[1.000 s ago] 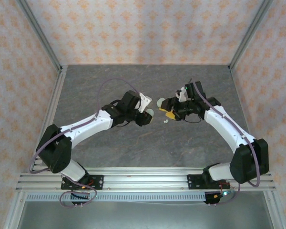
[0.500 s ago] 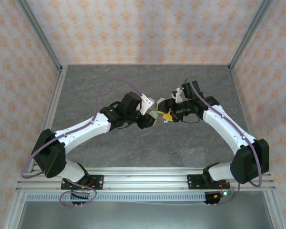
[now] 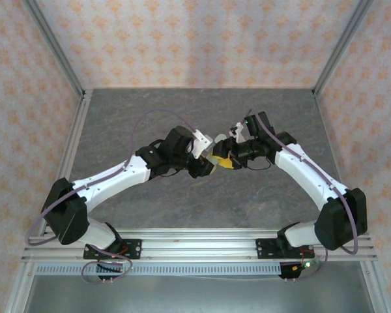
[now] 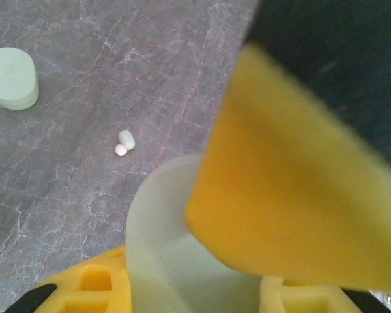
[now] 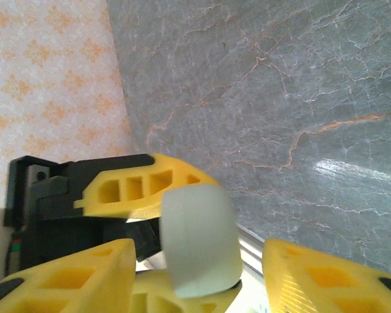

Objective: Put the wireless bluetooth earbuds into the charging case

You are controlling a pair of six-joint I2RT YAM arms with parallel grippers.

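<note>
Two pebble-like earbuds [image 4: 126, 139] are lying beyond my left pincer [image 4: 195, 282], which is clenching a smooth oval case [image 4: 161, 248]. My right pincer [image 5: 199, 268] is half open.

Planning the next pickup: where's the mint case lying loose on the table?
In the left wrist view, the mint case lies upper left on the table, two earbuds to its lower right.
</note>
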